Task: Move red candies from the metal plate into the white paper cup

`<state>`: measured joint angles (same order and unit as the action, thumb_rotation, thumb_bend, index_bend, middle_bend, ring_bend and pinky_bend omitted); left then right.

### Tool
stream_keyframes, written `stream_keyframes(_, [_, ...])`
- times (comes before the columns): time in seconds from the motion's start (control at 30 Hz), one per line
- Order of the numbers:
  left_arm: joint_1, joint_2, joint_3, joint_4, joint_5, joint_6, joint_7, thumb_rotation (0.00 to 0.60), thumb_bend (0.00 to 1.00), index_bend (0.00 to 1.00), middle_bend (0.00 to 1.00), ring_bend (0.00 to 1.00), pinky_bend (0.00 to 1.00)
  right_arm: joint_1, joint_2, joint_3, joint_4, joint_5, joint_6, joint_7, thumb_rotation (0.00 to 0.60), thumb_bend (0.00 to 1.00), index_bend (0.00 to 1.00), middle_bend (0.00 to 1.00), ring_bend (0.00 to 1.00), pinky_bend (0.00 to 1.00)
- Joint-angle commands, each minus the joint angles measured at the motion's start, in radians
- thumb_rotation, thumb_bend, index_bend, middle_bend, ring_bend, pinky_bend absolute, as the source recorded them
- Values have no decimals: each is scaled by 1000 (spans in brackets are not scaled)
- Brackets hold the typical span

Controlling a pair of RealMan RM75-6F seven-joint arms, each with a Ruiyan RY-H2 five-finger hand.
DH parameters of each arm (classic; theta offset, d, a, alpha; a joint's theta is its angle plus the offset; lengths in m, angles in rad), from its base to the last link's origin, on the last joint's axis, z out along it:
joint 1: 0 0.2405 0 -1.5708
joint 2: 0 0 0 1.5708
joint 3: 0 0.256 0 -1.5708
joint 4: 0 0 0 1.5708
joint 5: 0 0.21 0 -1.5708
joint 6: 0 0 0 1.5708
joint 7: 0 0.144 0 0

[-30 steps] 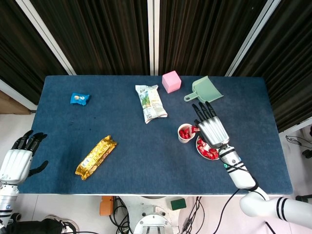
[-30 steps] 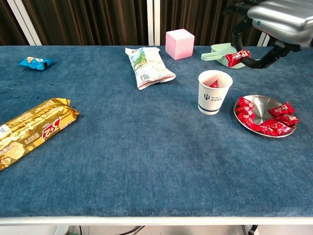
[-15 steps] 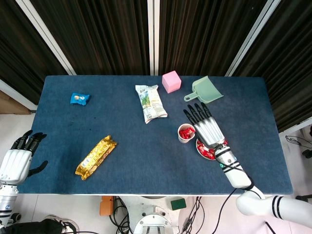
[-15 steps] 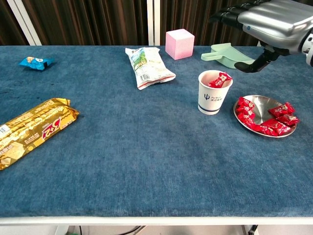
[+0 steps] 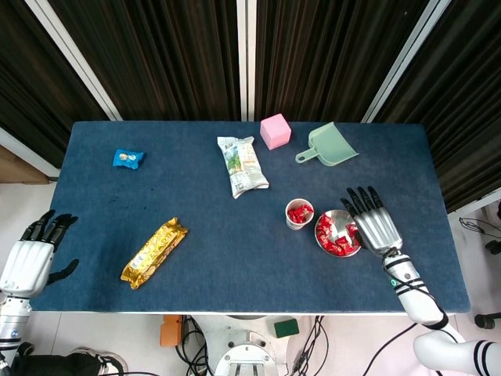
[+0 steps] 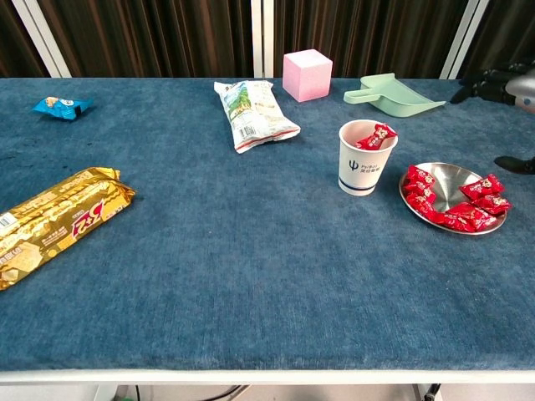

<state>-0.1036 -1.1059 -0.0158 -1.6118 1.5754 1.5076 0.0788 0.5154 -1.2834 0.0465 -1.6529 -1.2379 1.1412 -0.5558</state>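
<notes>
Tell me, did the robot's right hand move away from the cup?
Yes. The right hand has pulled back to the right, off the white paper cup, and now sits empty beside the metal plate.

We observe the white paper cup (image 6: 366, 157) standing upright on the blue bench (image 6: 251, 251), right of centre. It bears a small dark logo on its near side. Red candies (image 6: 375, 138) are inside it, with one wrapped piece lying across the opening and projecting slightly above it. In the head view, the cup (image 5: 299, 213) shows a red filling from above.

Just beside the cup, on its right and apart from it, we find the metal plate (image 6: 453, 178), round, shallow and shiny. Red candies (image 6: 458, 215) in crinkled wrappers lie along its left, near and right portions; the plate's centre and far part show bare metal.
</notes>
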Motion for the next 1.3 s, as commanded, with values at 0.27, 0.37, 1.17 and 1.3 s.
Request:
stream_keyframes(0.27, [-1,2,-2,3,-5,-2,-7,600,178,172,155,57,199,-4,-26,-39,57,56,-78,-35,600,345,244,8,0,0])
stream_keyframes(0.37, [-1,4,-2,4,-5,-2,-12,600,179,172,155,57,199,-5,-32,-41,62,73,-85,-56,600,344,261,8,0,0])
stream_keyframes(1.17, [0,5,-1,4,-4,-2,-14,600,179,172,155,57,199,2,-76,-42,104,96,-101,-96,600,370,378,19,0,0])
stream_keyframes(1.3, [1,5,-3,4,-6,1,-16,600,179,172,155,57,199,2,-83,-43,109,96,-101,-97,600,379,388,19,0,0])
